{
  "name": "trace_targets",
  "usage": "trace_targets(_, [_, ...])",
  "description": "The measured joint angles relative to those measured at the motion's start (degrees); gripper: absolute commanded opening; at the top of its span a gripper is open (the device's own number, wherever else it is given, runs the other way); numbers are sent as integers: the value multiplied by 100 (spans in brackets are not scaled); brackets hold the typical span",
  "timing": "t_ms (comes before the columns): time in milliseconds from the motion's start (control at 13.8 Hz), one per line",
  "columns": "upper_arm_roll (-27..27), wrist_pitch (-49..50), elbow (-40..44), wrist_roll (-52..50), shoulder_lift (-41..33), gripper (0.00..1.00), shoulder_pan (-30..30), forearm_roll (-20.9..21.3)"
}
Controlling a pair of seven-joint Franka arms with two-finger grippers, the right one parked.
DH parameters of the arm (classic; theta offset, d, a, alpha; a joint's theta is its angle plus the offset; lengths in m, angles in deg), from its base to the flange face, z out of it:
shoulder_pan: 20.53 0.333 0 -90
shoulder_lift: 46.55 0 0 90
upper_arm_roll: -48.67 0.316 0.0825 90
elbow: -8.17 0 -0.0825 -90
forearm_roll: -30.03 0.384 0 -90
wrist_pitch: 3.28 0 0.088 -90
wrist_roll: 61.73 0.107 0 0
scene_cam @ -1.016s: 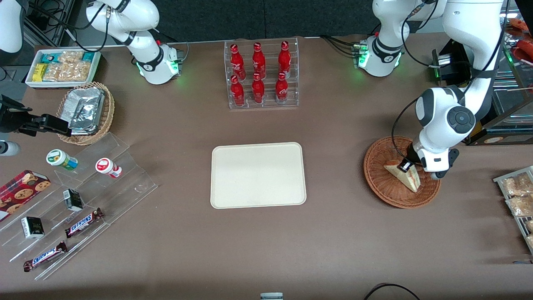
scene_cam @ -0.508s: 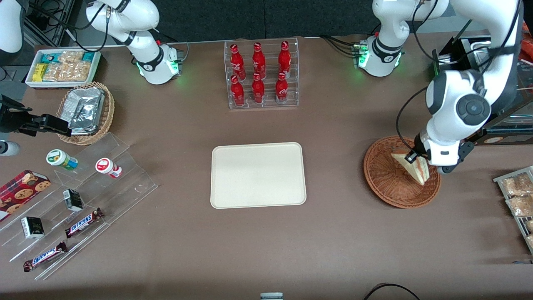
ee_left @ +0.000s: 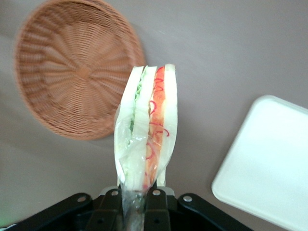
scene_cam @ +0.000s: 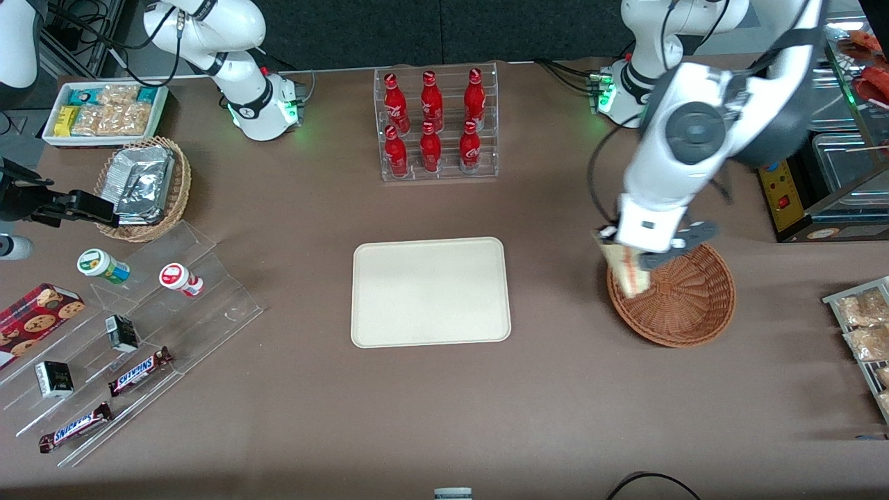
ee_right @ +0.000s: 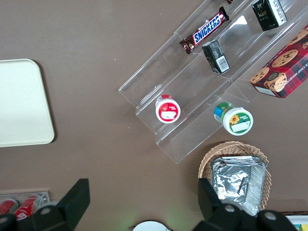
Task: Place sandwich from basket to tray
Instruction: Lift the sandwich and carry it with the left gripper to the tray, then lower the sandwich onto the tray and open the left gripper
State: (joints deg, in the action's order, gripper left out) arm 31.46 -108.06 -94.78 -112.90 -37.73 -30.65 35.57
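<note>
The gripper [ee_left: 136, 196], clamped on the sandwich [ee_left: 147, 127] above the basket [scene_cam: 684, 298] rim, should travel level toward the tray [scene_cam: 430, 292]

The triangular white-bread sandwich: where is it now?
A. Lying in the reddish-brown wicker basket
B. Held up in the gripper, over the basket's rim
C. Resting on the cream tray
B: the gripper pinches the sandwich over the basket rim, short of the tray.

Woven wicker basket [scene_cam: 684, 305], matt tray [scene_cam: 430, 292]
</note>
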Motion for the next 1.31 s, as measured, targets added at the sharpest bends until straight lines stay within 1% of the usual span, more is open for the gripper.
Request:
trace_targets(218, [-28, -56, 567, -2, 676, 0, -674, 13])
trace_targets(363, [-30, -413, 942, -4, 1220, 0, -1120, 25])
trace_targets(508, [-30, -846, 1193, -10, 1705, 0, -1420, 35])
trace_targets(581, [-24, -1057, 1293, -66, 1927, 0, -1574, 89])
trace_targets(726, [-18, -1325, 1518, -521, 2348, 0, -1875, 480])
trace_targets(871, [-17, -1406, 1797, -798, 2728, 0, -2072, 763])
trace_targets(1089, [-9, -1599, 2151, -847, 3192, 0, -2205, 890])
trace_targets(1306, [-8, -1849, 2256, -1012, 3446, 0, -2278, 1150])
